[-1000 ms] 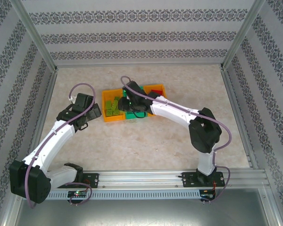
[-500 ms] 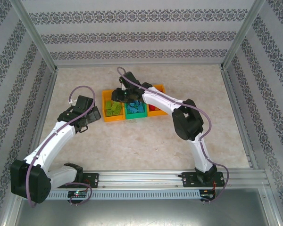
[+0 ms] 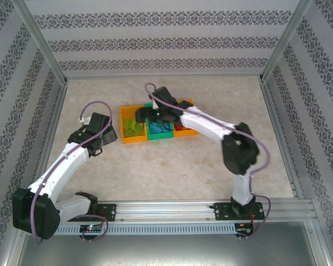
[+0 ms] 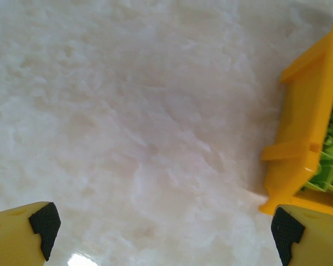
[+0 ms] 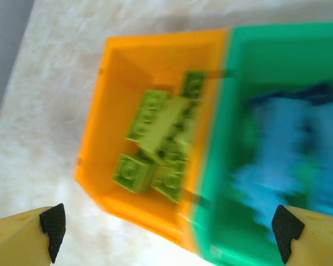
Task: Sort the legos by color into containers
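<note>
While the right gripper (image 5: 167, 233) hangs above the row of 3 containers (image 3: 134, 141), its 2 yellow fingers (image 5: 16, 238) stand spread fully apart, black pads (image 5: 51, 223) facing each other with nothing between them — it has hold of no brick. Ahead of it and below sits the left orange bin (image 5: 122, 111), holding a loose heap of lime green legos (image 5: 155, 144) (several lie tilted across one another); that heap lies ahead of the gap between the fingers. Touching this bin, on the side of the finger at the right of the wrist view, is the green bin (image 5: 277, 55), and the blue legos (image 5: 283, 166) in it are blurred there, so single bricks cannot be told apart. Seen from above, the right orange bin (image 3: 187, 102) lies on the far side of the green one from the heap, partly under the right arm's wrist, with red legos (image 3: 180, 129) showing in it just beside the arm.

The left gripper (image 4: 164, 233) sits low over the pale marbled table (image 4: 127, 111), its jaws likewise wide apart and empty. The left orange bin stands ahead of it and off toward the finger at the right of its wrist view — the bin's outer wall rises just beyond that fingertip, and a few green bricks show over the rim.
</note>
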`<state>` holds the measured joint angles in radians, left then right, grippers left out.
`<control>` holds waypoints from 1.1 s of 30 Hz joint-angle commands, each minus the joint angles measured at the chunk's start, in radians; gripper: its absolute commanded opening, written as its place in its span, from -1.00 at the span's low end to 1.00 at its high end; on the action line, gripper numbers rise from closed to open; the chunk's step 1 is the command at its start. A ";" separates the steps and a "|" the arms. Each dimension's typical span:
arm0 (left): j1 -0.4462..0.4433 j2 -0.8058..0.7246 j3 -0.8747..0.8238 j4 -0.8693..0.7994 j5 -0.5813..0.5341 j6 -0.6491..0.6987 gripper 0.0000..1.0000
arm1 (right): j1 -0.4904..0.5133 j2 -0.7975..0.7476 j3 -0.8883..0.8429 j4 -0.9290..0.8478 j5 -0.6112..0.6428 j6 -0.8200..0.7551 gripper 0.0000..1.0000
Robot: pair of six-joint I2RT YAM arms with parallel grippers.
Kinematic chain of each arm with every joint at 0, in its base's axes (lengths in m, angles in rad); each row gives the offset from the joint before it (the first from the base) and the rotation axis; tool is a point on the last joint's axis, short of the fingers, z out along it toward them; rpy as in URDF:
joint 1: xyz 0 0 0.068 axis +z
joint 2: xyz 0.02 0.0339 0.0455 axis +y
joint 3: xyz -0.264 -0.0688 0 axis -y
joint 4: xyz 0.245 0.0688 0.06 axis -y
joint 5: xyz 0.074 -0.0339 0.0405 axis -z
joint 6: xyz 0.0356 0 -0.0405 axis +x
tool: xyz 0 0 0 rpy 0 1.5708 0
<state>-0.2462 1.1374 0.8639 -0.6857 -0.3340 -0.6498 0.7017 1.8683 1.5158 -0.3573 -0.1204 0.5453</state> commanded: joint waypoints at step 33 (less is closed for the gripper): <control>0.161 0.246 -0.493 1.443 0.101 0.640 0.99 | -0.656 -0.375 -1.128 1.216 0.314 -0.491 0.96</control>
<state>-0.1074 1.4002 0.3794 0.6388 -0.3470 -0.0296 0.0570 1.4582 0.4053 0.7742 0.2684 0.0307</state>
